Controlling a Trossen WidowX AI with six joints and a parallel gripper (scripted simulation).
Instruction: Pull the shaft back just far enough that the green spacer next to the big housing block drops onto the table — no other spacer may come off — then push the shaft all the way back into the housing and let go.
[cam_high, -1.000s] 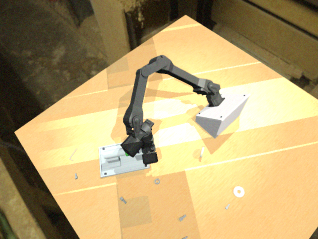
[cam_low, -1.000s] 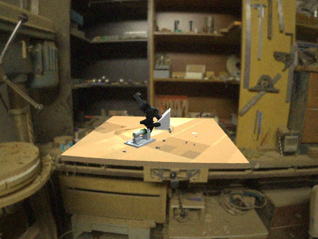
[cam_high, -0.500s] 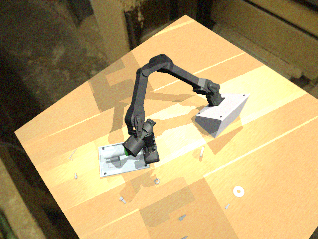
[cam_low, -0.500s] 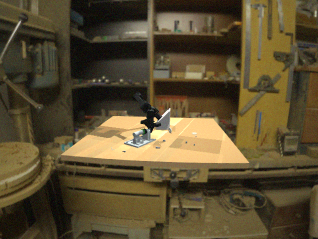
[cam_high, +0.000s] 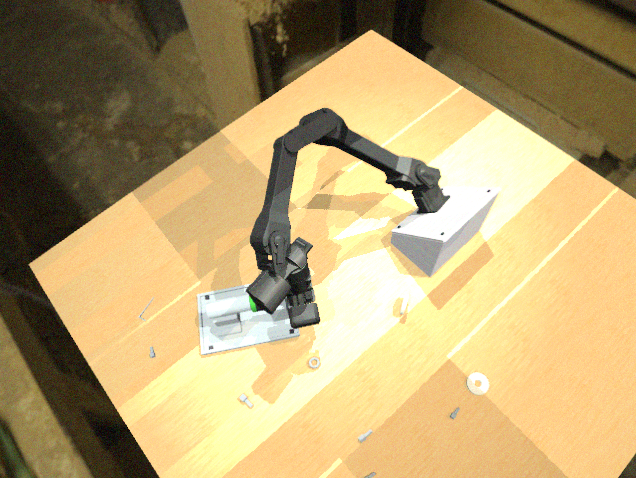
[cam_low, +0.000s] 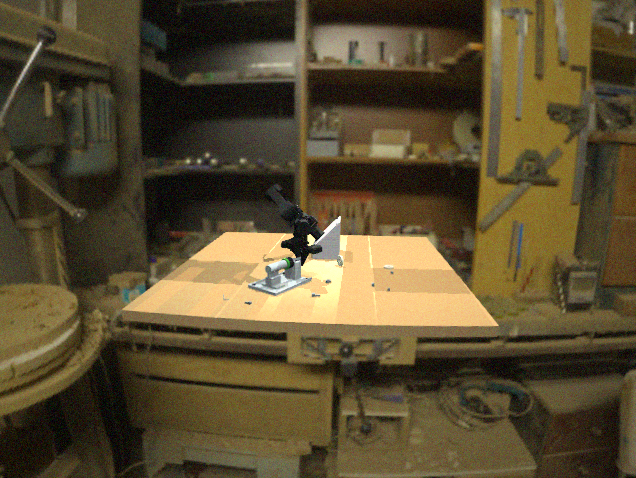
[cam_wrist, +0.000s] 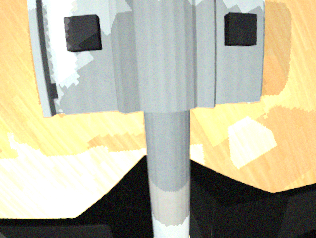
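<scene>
The white cylindrical housing block (cam_high: 226, 307) (cam_low: 276, 266) stands on the grey base plate (cam_high: 251, 340) (cam_low: 263, 287). The green spacer (cam_high: 252, 302) (cam_low: 287, 262) is up at the end of the housing, not on the table; dark material beside it in the exterior view may be another spacer or the arm. A grey support block (cam_low: 296, 269) (cam_wrist: 164, 65) stands at the plate's other end. The grey shaft (cam_wrist: 169, 145) comes out of it towards me. My gripper (cam_wrist: 160, 161) is shut on the shaft outside the support; its arm hides the other spacers in the top view.
The arm stands on a grey wedge (cam_high: 457, 221) (cam_low: 330, 244). A nut (cam_high: 314, 362), a bolt (cam_high: 246, 400) and a white peg (cam_high: 404, 304) lie near the plate. A white washer (cam_high: 470, 383) (cam_low: 388, 266) and several small screws lie farther off. A thin hex key (cam_high: 147, 307) lies left of the plate.
</scene>
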